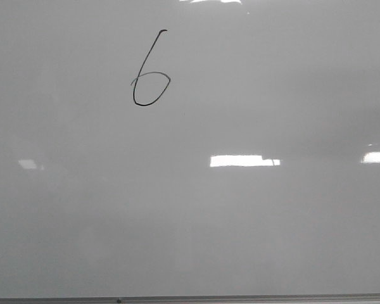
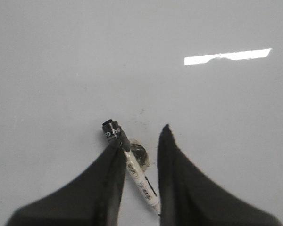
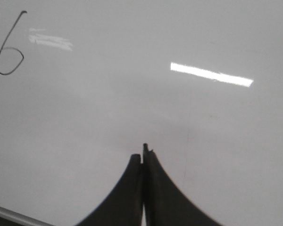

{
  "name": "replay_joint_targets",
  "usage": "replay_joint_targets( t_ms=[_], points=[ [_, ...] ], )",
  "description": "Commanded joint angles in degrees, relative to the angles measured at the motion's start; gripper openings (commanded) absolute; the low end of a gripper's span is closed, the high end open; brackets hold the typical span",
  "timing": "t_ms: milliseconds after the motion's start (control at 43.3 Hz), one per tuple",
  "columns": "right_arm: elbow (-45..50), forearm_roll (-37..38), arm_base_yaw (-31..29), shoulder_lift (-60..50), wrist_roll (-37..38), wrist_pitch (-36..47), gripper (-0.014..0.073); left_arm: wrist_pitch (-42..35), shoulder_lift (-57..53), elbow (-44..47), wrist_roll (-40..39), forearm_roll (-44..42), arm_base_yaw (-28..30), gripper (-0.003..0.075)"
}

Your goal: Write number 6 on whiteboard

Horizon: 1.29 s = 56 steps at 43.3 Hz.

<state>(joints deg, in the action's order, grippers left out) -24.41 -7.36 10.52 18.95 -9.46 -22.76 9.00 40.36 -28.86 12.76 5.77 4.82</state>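
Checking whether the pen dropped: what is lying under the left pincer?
A black-capped white marker lies on the glossy pale whiteboard between the open left pincer fingers; its lower end is hidden.

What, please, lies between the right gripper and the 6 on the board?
Nothing but bare board: in the right wrist view the stretch from the right gripper to the 6 holds only a glare patch.

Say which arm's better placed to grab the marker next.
Left. The marker sits between the open fingers of the left gripper, touching one of them. The right gripper is shut, and its view shows no marker.
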Motion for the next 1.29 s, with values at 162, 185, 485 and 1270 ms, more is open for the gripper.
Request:
replay_joint_targets(
  t_ms=[162, 185, 485, 1270],
  points=[
    [2.0, -2.4, -0.4, -9.0, 0.0, 5.8, -0.006, -0.1, -16.9, 5.0, 0.0, -0.2, -5.4, -0.002],
    [2.0, -2.4, -0.4, -9.4, 0.0, 5.8, -0.006, 0.2, -18.8, 5.7, 0.0, -0.2, -5.9, -0.002],
    [2.1, -2.4, -0.4, -9.9, 0.0, 6.0, -0.006, 0.4, -30.8, 7.6, 0.0, -0.2, -6.9, -0.002],
    [2.1, -2.4, -0.4, -9.9, 0.0, 5.9, -0.006, 0.2, -31.2, 8.5, -0.1, -0.6, -6.8, -0.002]
  ],
)
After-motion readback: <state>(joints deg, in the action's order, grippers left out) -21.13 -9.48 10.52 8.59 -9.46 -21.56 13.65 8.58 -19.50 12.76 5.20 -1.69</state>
